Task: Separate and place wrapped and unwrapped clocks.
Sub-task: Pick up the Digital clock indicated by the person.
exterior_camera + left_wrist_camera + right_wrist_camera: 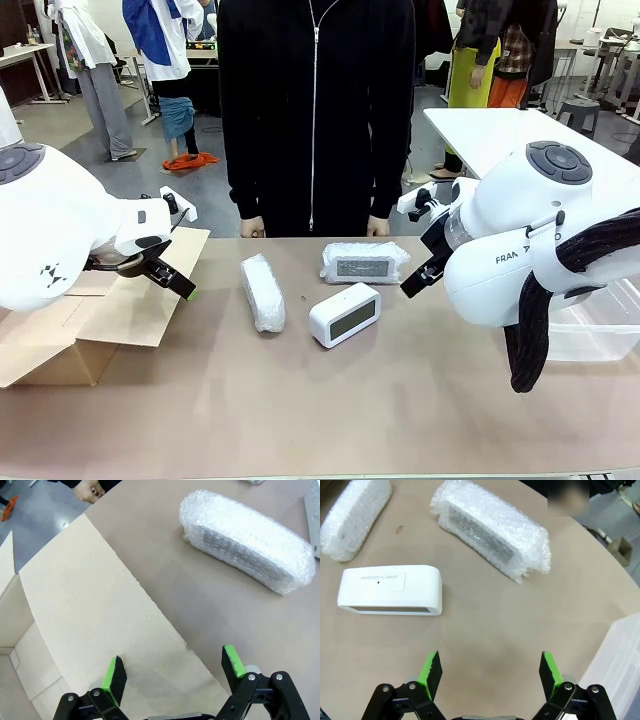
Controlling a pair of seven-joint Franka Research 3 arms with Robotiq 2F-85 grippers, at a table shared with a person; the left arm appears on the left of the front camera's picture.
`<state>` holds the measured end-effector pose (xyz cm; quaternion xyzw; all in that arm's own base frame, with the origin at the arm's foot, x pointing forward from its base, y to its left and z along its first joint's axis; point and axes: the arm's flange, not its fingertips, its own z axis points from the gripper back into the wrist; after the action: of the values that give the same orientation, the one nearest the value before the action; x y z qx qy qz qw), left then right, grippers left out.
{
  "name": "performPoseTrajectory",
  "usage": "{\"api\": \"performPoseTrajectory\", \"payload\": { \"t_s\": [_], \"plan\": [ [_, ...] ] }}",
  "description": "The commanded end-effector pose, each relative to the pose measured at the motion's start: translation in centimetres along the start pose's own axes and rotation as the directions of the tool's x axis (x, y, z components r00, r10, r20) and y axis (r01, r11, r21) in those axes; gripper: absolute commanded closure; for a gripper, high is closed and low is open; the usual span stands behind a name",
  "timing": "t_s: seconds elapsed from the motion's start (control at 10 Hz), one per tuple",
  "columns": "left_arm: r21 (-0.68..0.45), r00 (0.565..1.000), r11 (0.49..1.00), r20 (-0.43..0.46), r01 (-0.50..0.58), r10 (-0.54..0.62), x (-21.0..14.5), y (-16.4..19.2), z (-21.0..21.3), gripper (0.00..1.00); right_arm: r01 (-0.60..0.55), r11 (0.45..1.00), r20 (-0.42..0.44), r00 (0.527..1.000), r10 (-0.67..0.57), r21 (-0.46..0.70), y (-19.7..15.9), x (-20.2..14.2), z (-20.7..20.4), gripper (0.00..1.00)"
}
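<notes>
Three clocks lie mid-table. One bubble-wrapped clock (pixel 262 292) (pixel 247 540) (pixel 354 516) lies lengthwise at the left. A second wrapped clock (pixel 363 262) (pixel 491 528) sits farther back, its screen facing me. The bare white clock (pixel 345 314) (pixel 391 590) rests in front of them. My left gripper (pixel 172 281) (pixel 172 672) hangs open over the cardboard box's flap (pixel 95 625), empty. My right gripper (pixel 420 282) (pixel 490 672) hovers open above bare table, to the right of the clocks, holding nothing.
An open cardboard box (pixel 75 325) stands at the left table edge. A clear plastic bin (pixel 600 325) (pixel 620 665) sits at the right. A person in a black zipped jacket (pixel 315 110) stands at the far side, hands at the table edge.
</notes>
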<state>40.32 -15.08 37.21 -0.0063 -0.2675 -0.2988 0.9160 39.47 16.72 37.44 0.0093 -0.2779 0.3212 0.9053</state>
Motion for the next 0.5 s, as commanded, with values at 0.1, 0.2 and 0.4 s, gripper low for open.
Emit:
{"api": "performPoseTrajectory", "payload": {
  "t_s": [0.1,0.2,0.4],
  "plan": [
    [-0.001,1.000,1.000,0.000,-0.002,0.002,-0.02,0.05,0.00,0.00,0.001,1.000,0.000,1.000,-0.001,0.000,-0.02,-0.01,0.00,0.00],
    [-0.001,1.000,1.000,0.000,-0.002,0.002,-0.02,0.05,0.00,0.00,0.001,1.000,0.000,1.000,-0.001,0.000,-0.02,-0.01,0.00,0.00],
    [-0.001,1.000,1.000,0.000,-0.002,0.002,-0.02,0.05,0.00,0.00,0.001,1.000,0.000,1.000,-0.001,0.000,-0.02,-0.01,0.00,0.00]
  ]
}}
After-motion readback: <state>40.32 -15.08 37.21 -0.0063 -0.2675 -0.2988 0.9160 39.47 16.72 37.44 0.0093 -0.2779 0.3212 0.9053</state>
